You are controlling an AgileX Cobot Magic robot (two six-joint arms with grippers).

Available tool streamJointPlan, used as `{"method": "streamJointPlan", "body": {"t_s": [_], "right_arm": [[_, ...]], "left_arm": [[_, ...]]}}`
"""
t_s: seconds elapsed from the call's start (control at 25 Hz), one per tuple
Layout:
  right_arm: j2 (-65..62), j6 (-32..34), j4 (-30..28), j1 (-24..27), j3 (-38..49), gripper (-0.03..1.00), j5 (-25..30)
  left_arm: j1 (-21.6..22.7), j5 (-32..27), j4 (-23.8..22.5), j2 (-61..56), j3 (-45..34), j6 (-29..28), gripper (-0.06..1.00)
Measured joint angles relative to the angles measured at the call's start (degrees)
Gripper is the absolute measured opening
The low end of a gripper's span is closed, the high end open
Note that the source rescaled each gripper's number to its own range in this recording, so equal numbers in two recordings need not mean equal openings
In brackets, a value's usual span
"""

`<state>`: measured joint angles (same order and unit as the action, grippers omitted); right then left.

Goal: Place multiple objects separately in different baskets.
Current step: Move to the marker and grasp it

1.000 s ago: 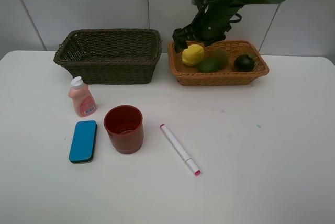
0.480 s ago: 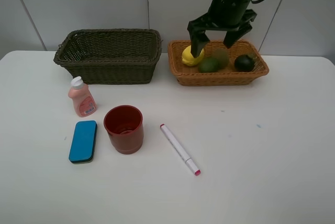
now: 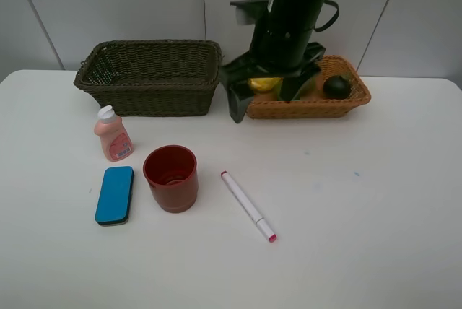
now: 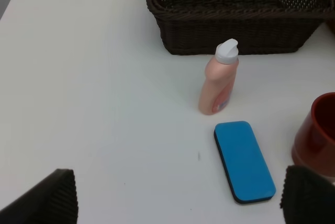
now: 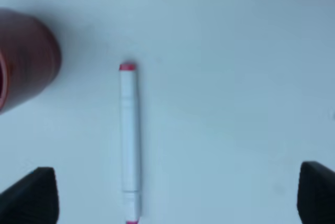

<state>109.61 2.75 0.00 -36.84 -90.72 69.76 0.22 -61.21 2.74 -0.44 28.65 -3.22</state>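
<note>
We see the right gripper (image 5: 172,197) wide, empty, above and behind the slim white pink-tipped marker (image 5: 129,140); its long axis crosses the closing line.

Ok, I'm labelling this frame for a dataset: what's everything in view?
table: one, white, under everything.
deep basket: one, dark brown, back left.
shallow basket: one, orange-tan, back right.
lemon: one, yellow, shallow basket, partly hidden.
round fruit: one, dark green, shallow basket's right end.
bottle: one, pink, white cap, before deep basket.
cup: one, red, upright, centre-left.
eraser: one, blue, left of cup.
marker: one, white, pink-tipped, right of cup.
right gripper: one, black, open, by shallow basket.
left gripper: one, black, open, facing bottle and eraser.
</note>
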Motion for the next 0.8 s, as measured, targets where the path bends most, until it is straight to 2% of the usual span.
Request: {"method": "streamJointPlan", "body": {"t_s": [0.24, 0.6, 0.8], "right_arm": [[-0.2, 4.5, 0.0, -2.6, 8.6, 1.00, -5.4], [-0.2, 4.1, 1.8, -4.3, 21.2, 0.98, -20.8], [-0.2, 3.9, 1.7, -5.9, 25.1, 0.96, -25.4]], "left_arm": [[0.0, 0.0, 0.0, 0.0, 0.0, 0.0, 1.00], [0.0, 0.0, 0.0, 0.0, 0.0, 0.0, 1.00], [0.0, 0.0, 0.0, 0.0, 0.0, 0.0, 1.00]]}}
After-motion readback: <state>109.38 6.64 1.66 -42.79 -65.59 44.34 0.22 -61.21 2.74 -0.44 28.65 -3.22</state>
